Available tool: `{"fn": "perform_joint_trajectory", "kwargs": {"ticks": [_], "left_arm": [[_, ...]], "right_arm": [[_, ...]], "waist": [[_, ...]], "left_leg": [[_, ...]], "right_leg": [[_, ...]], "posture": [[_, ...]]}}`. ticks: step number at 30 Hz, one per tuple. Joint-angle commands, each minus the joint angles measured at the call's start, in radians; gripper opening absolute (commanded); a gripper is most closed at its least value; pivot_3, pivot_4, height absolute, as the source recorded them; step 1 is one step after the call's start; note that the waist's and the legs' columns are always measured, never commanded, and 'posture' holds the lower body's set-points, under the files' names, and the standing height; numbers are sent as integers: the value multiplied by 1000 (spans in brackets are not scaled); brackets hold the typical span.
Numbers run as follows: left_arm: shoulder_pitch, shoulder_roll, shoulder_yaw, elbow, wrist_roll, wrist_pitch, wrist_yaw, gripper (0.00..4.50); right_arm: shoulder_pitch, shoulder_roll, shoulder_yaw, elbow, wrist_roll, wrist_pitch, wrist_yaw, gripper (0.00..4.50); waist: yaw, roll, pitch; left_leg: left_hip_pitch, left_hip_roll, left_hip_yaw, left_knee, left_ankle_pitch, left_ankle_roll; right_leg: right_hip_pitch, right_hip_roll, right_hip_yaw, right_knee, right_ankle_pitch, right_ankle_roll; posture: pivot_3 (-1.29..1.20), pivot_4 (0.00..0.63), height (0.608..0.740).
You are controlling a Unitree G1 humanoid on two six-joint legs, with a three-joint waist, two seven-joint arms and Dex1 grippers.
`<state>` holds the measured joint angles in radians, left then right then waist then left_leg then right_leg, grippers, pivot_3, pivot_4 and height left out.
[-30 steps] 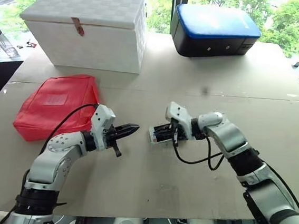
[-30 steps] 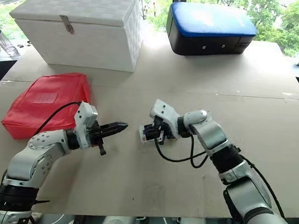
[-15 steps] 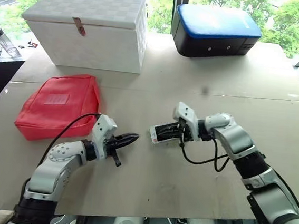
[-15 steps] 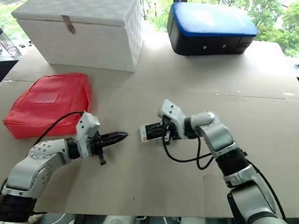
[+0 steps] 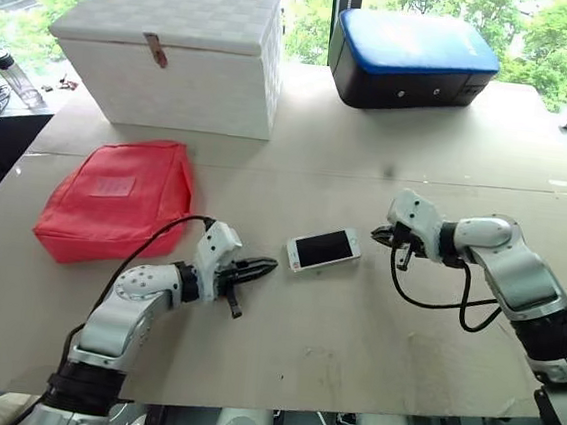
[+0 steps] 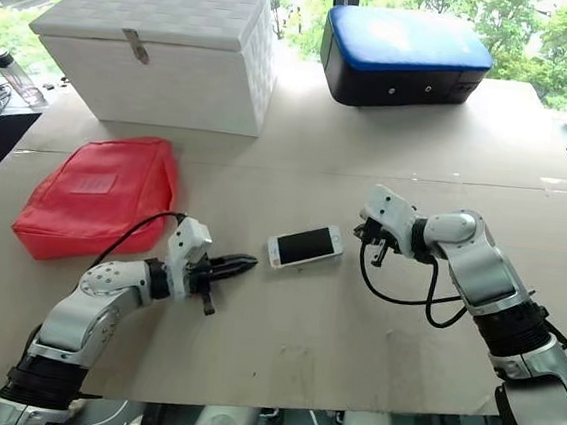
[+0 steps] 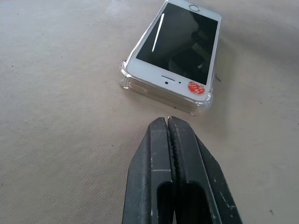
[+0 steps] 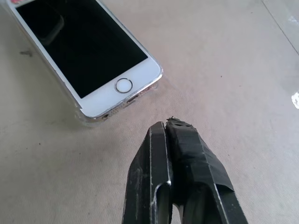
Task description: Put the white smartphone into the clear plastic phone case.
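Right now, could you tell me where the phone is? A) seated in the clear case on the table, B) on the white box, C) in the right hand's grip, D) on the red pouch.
A: the phone lies screen up inside the case, whose clear rim wraps its corners, on the table between both shut hands.

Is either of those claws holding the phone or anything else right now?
Nothing is held. Both the left claw and the right claw are shut and empty, apart from the phone, which lies in its clear case on the table.
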<state>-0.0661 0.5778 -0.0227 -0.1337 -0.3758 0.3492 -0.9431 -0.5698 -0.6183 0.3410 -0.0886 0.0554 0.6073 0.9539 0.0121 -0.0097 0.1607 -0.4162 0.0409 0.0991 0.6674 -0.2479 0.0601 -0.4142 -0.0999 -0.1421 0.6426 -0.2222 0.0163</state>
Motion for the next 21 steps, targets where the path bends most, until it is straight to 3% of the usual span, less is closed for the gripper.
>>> {"fn": "perform_joint_trajectory", "kwargs": {"ticks": [1,11,18,21], "left_arm": [[-17,-2,-24,-39,-4,35,7,48],[-37,-5,-28,-97,-19,94,26,48],[-87,-10,148,-100,-72,52,104,48],[-168,-26,117,-121,-92,96,114,48]], "right_arm": [[-19,26,22,-32,-2,-4,5,0],[-4,57,82,-87,4,8,45,0],[33,16,-44,-145,44,47,3,0],[63,13,-128,-191,91,78,-31,0]], "waist": [[2,0,0],[1,0,0],[3,-1,3],[8,-1,3]], "left_leg": [[0,0,0,0,0,0],[-1,-1,0,0,1,-1],[-1,0,-1,0,1,-1],[-1,-1,-2,1,1,-1]], "right_leg": [[0,0,0,0,0,0],[0,0,0,0,0,0],[0,0,0,0,0,0],[1,0,-1,0,0,0]], "posture": [[0,150,740],[0,150,740],[0,150,740],[0,150,740]]}}
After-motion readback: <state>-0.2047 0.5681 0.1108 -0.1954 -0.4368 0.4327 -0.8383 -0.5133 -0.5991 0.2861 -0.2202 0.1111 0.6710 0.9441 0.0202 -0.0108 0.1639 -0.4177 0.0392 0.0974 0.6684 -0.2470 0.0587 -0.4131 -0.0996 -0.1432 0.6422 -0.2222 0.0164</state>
